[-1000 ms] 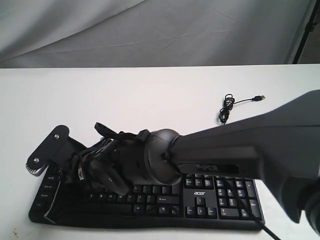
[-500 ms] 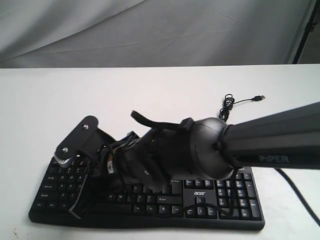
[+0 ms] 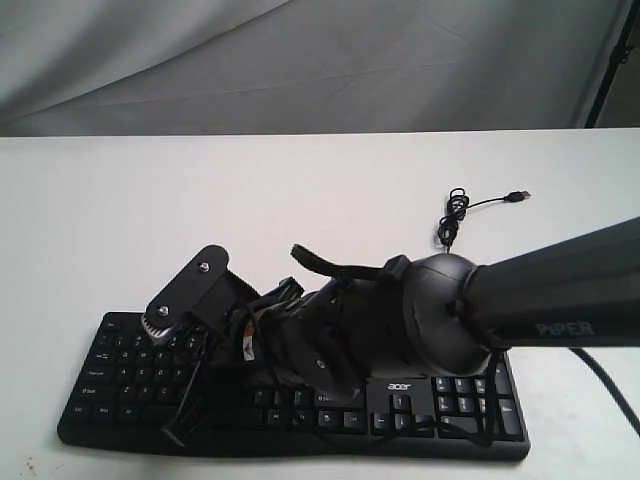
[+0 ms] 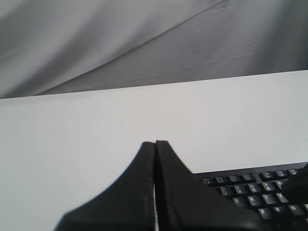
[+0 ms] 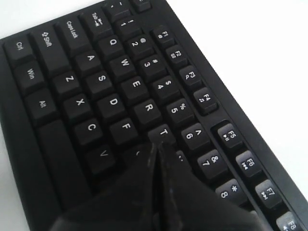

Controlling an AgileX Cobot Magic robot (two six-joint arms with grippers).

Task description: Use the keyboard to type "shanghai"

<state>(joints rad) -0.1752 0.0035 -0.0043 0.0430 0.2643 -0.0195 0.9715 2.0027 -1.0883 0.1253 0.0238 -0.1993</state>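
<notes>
The black keyboard point(image 3: 120, 372) lies along the near edge of the white table point(image 3: 300, 190). My right arm reaches across it from the right. My right gripper point(image 3: 195, 385) hangs over the left half of the letter keys. In the right wrist view the right gripper point(image 5: 158, 145) is shut with nothing held. Its tips sit just below the T key, over the keyboard point(image 5: 110, 82) around the G key; contact with a key is unclear. My left gripper point(image 4: 155, 143) is shut and empty over bare table, with the keyboard point(image 4: 250, 190) corner beside it. It does not show in the exterior view.
The keyboard's thin black USB cable point(image 3: 453, 215) lies coiled on the table behind the number pad, its plug point(image 3: 517, 196) pointing right. A grey cloth backdrop point(image 3: 300, 60) hangs behind the table. A dark stand point(image 3: 610, 60) rises at the far right.
My right gripper has moved to the right along the keyboard, from its left end toward the middle letter keys. The keyboard has stayed put.
</notes>
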